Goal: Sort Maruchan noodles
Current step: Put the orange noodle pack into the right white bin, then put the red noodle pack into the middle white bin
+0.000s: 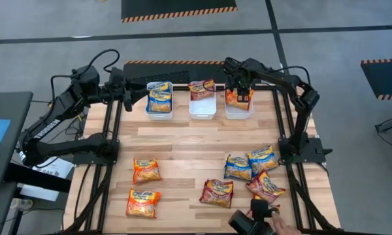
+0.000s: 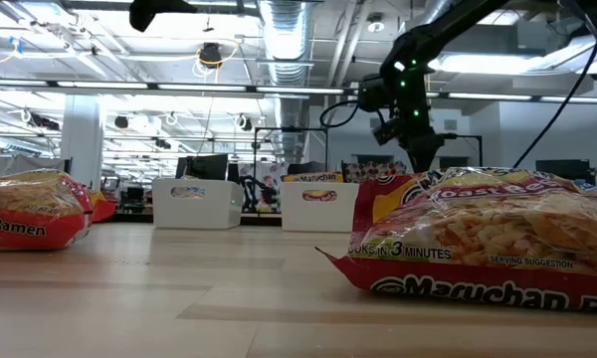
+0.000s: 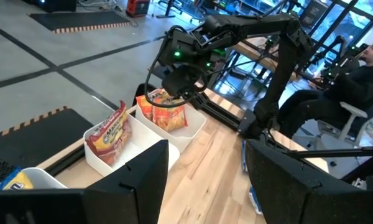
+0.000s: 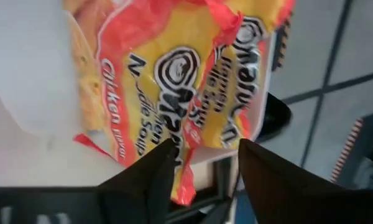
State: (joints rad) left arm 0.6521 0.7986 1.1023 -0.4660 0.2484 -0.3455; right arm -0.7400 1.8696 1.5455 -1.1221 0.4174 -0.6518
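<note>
The right gripper [image 1: 238,90] is hovering over the right-hand bin [image 1: 239,112] at the table's far edge, its fingers spread apart above the orange packets [image 1: 238,98] standing inside. The left gripper [image 1: 127,91], fingers apart and empty, is waiting beside the left bin [image 1: 159,111] holding a blue packet [image 1: 159,96]. Loose packets [image 1: 251,171] are crowding the near right corner, leaving the table's [image 1: 183,147] middle open.

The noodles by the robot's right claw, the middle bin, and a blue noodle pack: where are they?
Orange noodles [image 4: 174,68]: right wrist view, the packet's printed front.
Middle bin [image 1: 202,108]: high view, bare white floor of the bin.
Blue pack [image 1: 159,99]: high view, middle of the packet in the left bin.
</note>
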